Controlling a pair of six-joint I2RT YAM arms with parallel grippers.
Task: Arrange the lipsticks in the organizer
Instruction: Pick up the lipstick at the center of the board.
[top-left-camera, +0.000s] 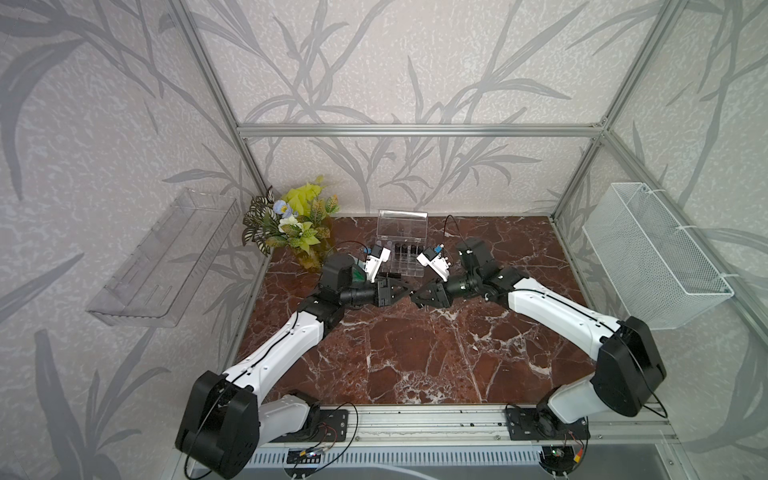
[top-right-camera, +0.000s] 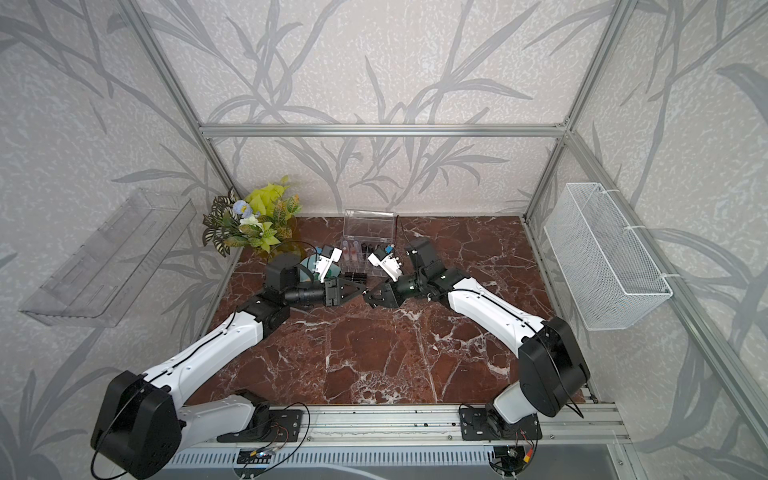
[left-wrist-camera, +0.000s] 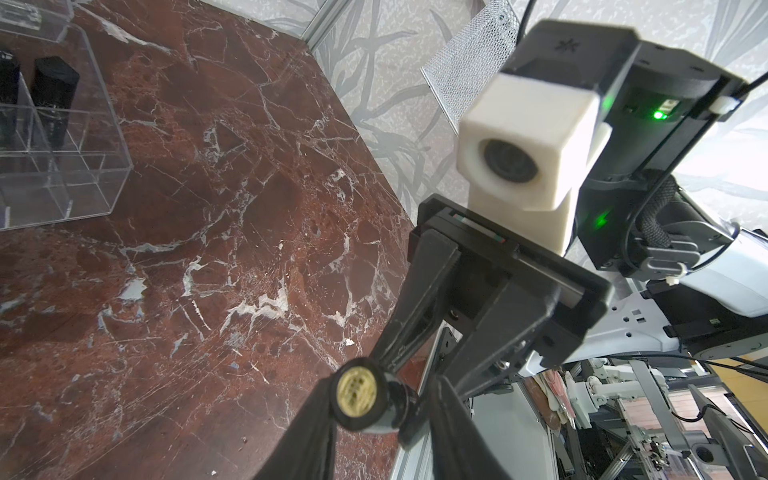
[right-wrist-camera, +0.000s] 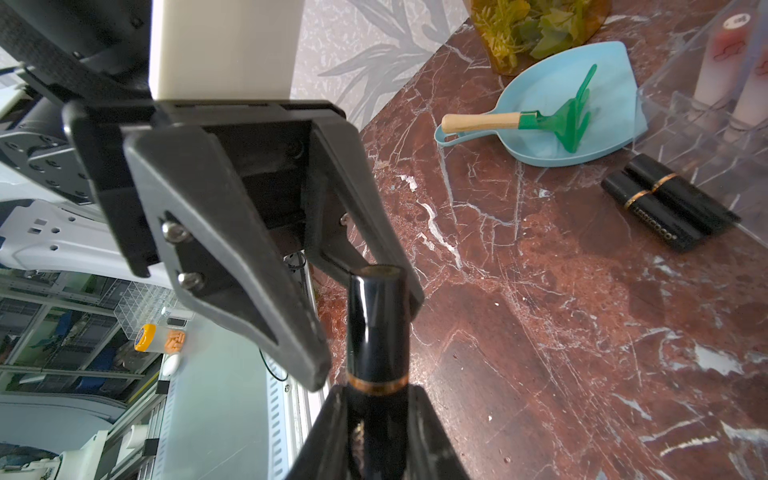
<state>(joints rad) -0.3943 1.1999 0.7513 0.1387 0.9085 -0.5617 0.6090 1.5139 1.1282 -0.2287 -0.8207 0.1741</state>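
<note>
Red-brown marble table (top-left-camera: 415, 365), boxed in by walls papered with grey leaves. Far left, fixed to the wall: a clear shelf tray (top-left-camera: 162, 270). Next, in the back corner: an artificial plant (top-left-camera: 291, 224), and beside it a blue dustpan (right-wrist-camera: 540, 83) carrying a green rake (right-wrist-camera: 569, 120). Then the left gripper (right-wrist-camera: 366, 344): points toward mid-table, jaws part-open, straddles the free end of a black lipstick (right-wrist-camera: 374, 307), with a sliver of gap showing on one side. Behind, at back centre: the organizer (top-left-camera: 409, 270), lid up; holds pale pink tubes (right-wrist-camera: 719, 70) upright in its left cells and black tubes (left-wrist-camera: 54, 95) upright further right. Just before its left front corner: two black lipsticks (right-wrist-camera: 669, 203), flat on the marble, touching side by side. Then the right gripper (right-wrist-camera: 376, 399): clamps tight on that same raised lipstick, nose to nose with the left. Far right, on the wall: a white wire basket (top-left-camera: 652, 253).
</note>
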